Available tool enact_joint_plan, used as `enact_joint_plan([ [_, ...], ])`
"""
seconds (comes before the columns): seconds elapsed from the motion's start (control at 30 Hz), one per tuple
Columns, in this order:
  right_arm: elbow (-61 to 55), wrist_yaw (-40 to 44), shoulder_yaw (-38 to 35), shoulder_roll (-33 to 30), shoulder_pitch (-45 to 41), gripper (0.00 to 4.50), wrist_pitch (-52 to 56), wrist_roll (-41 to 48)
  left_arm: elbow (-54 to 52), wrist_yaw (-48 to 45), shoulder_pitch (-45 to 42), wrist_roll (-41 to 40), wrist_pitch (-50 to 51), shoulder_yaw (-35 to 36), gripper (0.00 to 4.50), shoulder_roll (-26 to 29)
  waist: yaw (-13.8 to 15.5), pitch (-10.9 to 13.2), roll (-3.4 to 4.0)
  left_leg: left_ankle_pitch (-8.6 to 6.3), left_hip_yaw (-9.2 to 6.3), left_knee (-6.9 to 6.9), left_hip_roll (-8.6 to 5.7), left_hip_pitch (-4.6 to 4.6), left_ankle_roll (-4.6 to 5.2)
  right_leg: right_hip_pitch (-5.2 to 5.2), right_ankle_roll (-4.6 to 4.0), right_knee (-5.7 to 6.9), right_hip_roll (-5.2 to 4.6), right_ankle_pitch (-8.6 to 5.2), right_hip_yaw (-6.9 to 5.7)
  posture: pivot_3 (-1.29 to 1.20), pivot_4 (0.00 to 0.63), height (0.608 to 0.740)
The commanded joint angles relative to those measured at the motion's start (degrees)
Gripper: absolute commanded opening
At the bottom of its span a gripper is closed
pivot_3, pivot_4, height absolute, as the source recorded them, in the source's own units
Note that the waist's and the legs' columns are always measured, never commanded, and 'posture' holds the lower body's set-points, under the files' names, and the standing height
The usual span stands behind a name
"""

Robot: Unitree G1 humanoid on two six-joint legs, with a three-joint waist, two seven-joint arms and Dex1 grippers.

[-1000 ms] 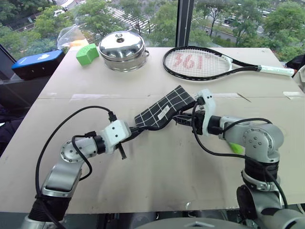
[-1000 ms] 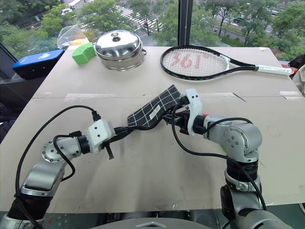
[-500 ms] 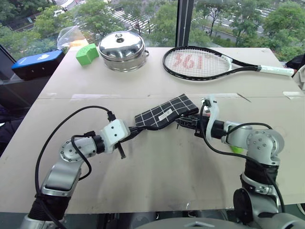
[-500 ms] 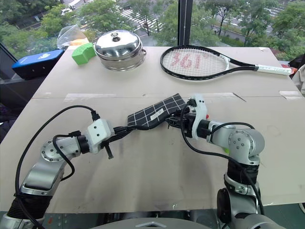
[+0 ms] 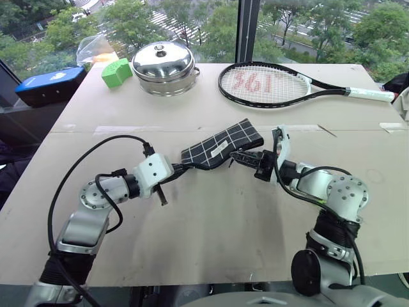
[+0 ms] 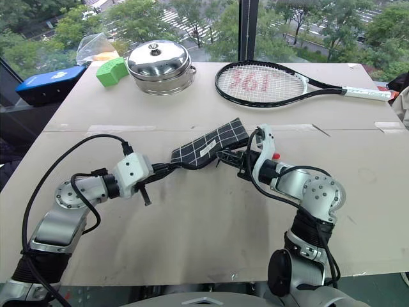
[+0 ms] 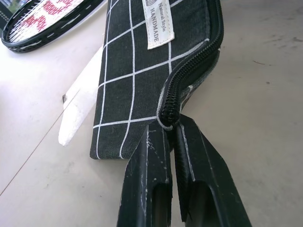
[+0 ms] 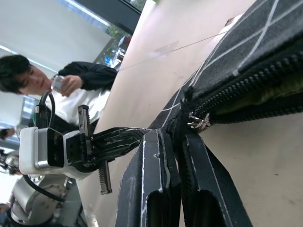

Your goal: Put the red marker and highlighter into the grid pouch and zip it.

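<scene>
The grid pouch (image 5: 222,144), black with white lines and a small white label, hangs just above the table between my two grippers. My left gripper (image 5: 181,167) is shut on the pouch's near corner at the zipper's end (image 7: 169,118). At the other end, my right gripper (image 5: 240,157) is shut on the dark cord at the metal zipper pull (image 8: 199,124). Beyond the pull the zipper gapes and a pale greenish inside (image 8: 265,97) shows. A small red tip (image 6: 275,155) peeks out behind my right wrist; I cannot tell whether it is the red marker. The highlighter is hidden.
At the back of the table lie a tennis racket (image 5: 275,83), a lidded steel pot (image 5: 163,67), a green block (image 5: 116,72), a blue case (image 5: 50,85) and a plastic bag (image 5: 94,48). A person (image 8: 71,90) stands beyond the table's left side.
My right wrist has rolled, and the pouch's far end dropped from its steep tilt to a flatter one. My left gripper kept its hold in place.
</scene>
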Motion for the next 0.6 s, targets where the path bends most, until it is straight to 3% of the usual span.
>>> enact_joint_plan([
  [0.03,-1.21,-1.74,1.43,2.32,-0.57,0.08,-0.66,0.69,-4.73,0.88,-1.67,-0.91,2.03,-0.59,0.00,-0.54,-0.01,0.00,0.00,0.00,0.00,0.00,0.00,-0.01,0.00,0.00,0.00,-0.01,0.00,0.00,0.01,0.00,0.150,0.740],
  [0.6,-2.59,-2.41,6.43,0.77,0.53,0.08,-2.08,1.62,-8.29,5.03,-4.20,-6.07,15.95,1.95,0.00,-2.85,-0.04,-0.03,-0.05,0.01,-0.01,0.00,0.01,0.00,-0.01,0.00,0.00,0.00,0.12,0.00,0.15,0.00,0.150,0.740],
])
